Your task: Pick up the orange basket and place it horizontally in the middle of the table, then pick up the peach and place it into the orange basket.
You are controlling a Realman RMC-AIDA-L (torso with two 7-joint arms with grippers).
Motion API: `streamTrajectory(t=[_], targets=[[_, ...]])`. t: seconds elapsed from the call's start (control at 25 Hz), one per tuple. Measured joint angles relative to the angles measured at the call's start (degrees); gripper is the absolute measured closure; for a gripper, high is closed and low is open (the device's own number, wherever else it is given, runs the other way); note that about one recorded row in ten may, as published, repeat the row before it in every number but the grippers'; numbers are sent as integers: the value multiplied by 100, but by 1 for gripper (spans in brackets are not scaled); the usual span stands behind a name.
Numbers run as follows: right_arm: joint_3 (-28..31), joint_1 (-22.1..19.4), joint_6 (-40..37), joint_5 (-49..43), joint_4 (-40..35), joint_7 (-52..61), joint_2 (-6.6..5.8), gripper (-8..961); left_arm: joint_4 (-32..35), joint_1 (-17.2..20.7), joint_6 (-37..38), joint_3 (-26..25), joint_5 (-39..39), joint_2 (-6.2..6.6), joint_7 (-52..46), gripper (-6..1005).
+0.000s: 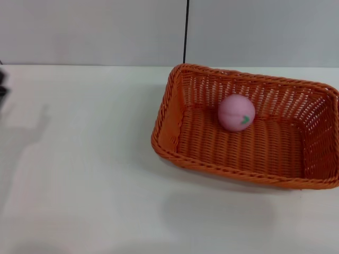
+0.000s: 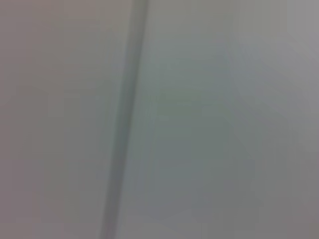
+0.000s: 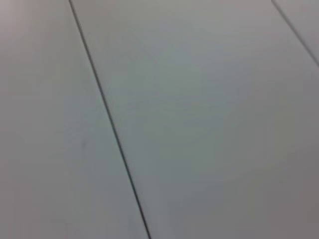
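The orange basket (image 1: 249,159) lies lengthwise on the white table (image 1: 79,169), right of centre, its right end reaching the edge of the head view. The pink peach (image 1: 236,112) rests inside it on the woven floor, near the far wall, with its green leaf mark facing the front. Only a dark sliver of my left gripper (image 1: 2,87) shows at the far left edge, well away from the basket. My right gripper is out of view. Both wrist views show only plain grey panels.
Behind the table stands a grey wall with a dark vertical seam (image 1: 186,32) above the basket's far left corner. A faint shadow falls on the table's left part (image 1: 26,137). Seams also cross the left wrist view's panel (image 2: 124,119) and the right wrist view's panel (image 3: 107,119).
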Motion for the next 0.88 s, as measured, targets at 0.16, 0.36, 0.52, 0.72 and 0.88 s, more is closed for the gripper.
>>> streamTrajectory(t=[0.16,0.36,0.52,0.72,0.88], targets=[[57,174,266,-24,110,-351,-2,461,9,239,-69,-478,2,3,3,152],[8,442,445,-35,194,-531,1,460,45,363,-243,-660,7,1,37,152],[-22,526,416,-45,197,-533,3,461,70,382,-339,-671,9,-14,296,152],[-33,541,392,-54,199,-536,12,461,71,363,-359,-795,8,-7,416,152],[-1,539,302,-54,199,-537,9,460,63,323,-358,-837,24,-14,426,152]])
